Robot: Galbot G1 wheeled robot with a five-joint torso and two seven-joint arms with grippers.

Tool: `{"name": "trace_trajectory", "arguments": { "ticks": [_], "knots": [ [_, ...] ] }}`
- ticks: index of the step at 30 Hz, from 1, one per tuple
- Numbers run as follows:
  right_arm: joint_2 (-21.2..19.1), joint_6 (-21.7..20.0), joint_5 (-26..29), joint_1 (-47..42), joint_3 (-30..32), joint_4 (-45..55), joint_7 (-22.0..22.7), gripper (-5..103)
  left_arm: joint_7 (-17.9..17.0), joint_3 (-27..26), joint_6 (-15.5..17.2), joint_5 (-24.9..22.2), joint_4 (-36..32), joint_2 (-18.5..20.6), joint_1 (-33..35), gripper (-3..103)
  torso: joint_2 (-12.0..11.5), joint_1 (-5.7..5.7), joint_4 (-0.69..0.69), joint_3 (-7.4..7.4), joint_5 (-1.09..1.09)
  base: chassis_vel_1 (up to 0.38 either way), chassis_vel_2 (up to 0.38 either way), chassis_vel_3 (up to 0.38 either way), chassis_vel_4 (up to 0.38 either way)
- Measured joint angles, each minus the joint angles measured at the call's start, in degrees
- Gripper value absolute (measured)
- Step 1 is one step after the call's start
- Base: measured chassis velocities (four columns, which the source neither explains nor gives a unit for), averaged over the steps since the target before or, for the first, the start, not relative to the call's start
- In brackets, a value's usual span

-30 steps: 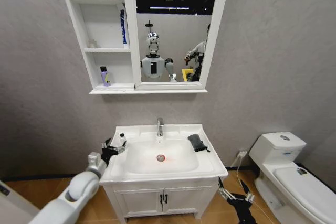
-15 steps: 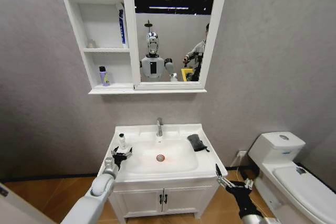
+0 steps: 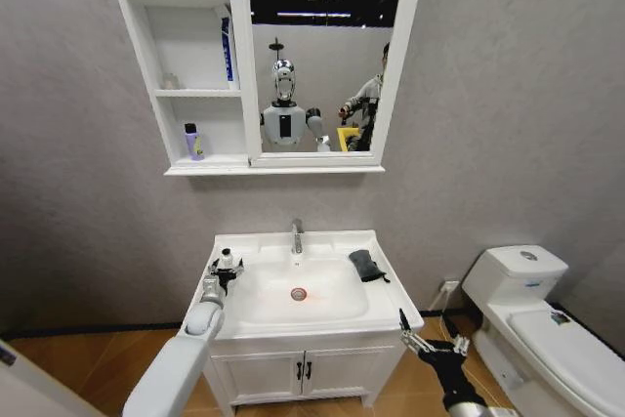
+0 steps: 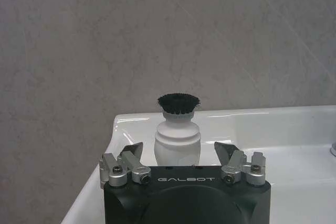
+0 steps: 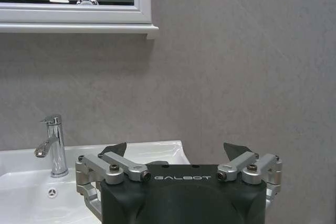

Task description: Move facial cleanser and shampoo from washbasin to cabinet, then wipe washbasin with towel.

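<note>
A small white bottle with a black bristly top (image 3: 226,260) (image 4: 178,135), apparently the facial cleanser, stands on the washbasin's (image 3: 383,308) rear left corner. My left gripper (image 3: 221,276) (image 4: 178,151) is open right in front of it, one finger on each side, not touching. The dark towel (image 3: 366,264) lies on the basin's right rim. By the basin's front right corner, my right gripper (image 3: 406,331) (image 5: 176,150) hangs low and open, holding nothing. On the cabinet's (image 3: 186,94) lowest shelf stands a purple bottle (image 3: 195,142); I cannot tell whether it is the shampoo.
A blue tube (image 3: 227,51) leans on the cabinet's middle shelf beside the mirror (image 3: 322,56). The chrome tap (image 3: 297,235) (image 5: 53,145) rises behind the bowl. A white toilet (image 3: 527,314) stands to the right, and the vanity doors (image 3: 303,370) sit below the basin.
My left gripper moved from beyond the basin's left edge inward and back, up to the white bottle. The right gripper rose a little by the front right corner.
</note>
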Motion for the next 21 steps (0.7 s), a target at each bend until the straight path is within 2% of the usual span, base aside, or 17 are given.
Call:
{"name": "trace_trajectory", "arguments": {
  "ticks": [2, 3, 6, 8, 9, 10, 11, 13, 16, 17, 19, 20, 21],
  "knots": [
    [0.1, 0.0, 0.0, 0.2, -0.2, -0.2, 0.0, 100, 0.4, -0.2, 0.0, -0.2, -0.8, 0.6, 0.7, 67, 0.0, 0.0, 0.01, 0.0, 0.0, 0.0, 0.0, 0.0, 0.0],
    [0.1, 0.0, 0.0, 0.2, -0.2, -0.2, 0.0, 100, 0.4, -0.2, 0.0, -0.2, -0.8, 0.6, 0.7, 67, 0.0, 0.0, 0.01, 0.0, 0.0, 0.0, 0.0, 0.0, 0.0],
    [0.2, 0.0, 0.0, 0.7, -0.6, -0.5, 0.1, 100, 0.8, -0.6, 0.4, -1.0, -3.6, 1.8, 3.1, 50, 0.0, 0.0, 0.03, 0.0, -0.01, 0.0, 0.0, 0.0, 0.0],
    [0.2, 0.0, 0.0, 0.8, -0.6, -0.6, 0.1, 100, 1.0, -0.6, 0.4, -1.1, -4.3, 2.1, 3.4, 50, 0.0, 0.0, 0.03, 0.0, -0.01, 0.0, 0.0, 0.0, 0.0],
    [0.2, 0.0, 0.0, 0.8, -0.7, -0.6, 0.1, 100, 1.1, -0.6, 0.5, -1.3, -5.1, 2.4, 3.7, 44, 0.0, 0.0, 0.02, 0.0, -0.01, 0.0, 0.0, 0.0, 0.0],
    [0.2, 0.0, 0.0, 0.8, -0.7, -0.6, 0.1, 100, 1.1, -0.6, 0.5, -1.3, -5.1, 2.4, 3.7, 44, 0.0, 0.0, 0.02, 0.0, -0.01, 0.0, 0.0, 0.0, 0.0],
    [0.1, 0.0, 0.0, 0.8, -0.7, -0.9, 0.1, 100, 1.1, -0.6, 0.9, -1.8, -7.1, 3.3, 4.0, 37, 0.0, 0.0, 0.0, 0.0, -0.03, 0.0, 0.0, 0.0, 0.0],
    [0.1, 0.1, 0.0, 0.8, -0.7, -0.9, 0.1, 100, 1.0, -0.5, 1.1, -2.1, -8.0, 3.7, 4.0, 37, 0.0, 0.0, 0.0, 0.0, -0.02, 0.0, 0.0, 0.0, 0.0],
    [0.4, 0.2, 0.0, 0.8, -0.7, -0.9, 0.1, 100, -0.5, 0.3, 4.1, -5.0, -15.5, 6.9, 4.0, 36, 0.0, 0.0, 0.01, 0.0, -0.03, 0.0, 0.0, 0.0, 0.0],
    [0.4, 0.2, 0.0, 0.8, -0.7, -0.9, 0.1, 100, -0.5, 0.3, 4.1, -5.0, -15.5, 6.9, 4.0, 36, 0.0, 0.0, 0.01, 0.0, -0.03, 0.0, 0.0, 0.0, 0.0],
    [0.5, 0.2, -0.2, 0.7, -0.7, -0.9, 0.1, 100, -3.0, 1.1, 7.8, -7.6, -21.0, 10.3, 2.4, 36, 0.0, 0.0, 0.0, 0.0, -0.02, 0.0, 0.0, 0.0, 0.0],
    [0.5, 0.2, -0.2, 0.7, -0.7, -0.9, 0.1, 100, -3.0, 1.1, 7.8, -7.6, -21.0, 10.3, 2.4, 36, 0.0, 0.0, 0.0, 0.0, -0.02, 0.0, 0.0, 0.0, 0.0],
    [0.5, 0.2, -0.7, 0.8, -0.9, -1.0, 0.1, 100, -5.6, 1.7, 11.4, -11.1, -25.0, 13.9, 0.5, 36, 0.0, 0.0, -0.02, 0.0, -0.02, 0.0, 0.0, 0.0, 0.0]
  ]
}}
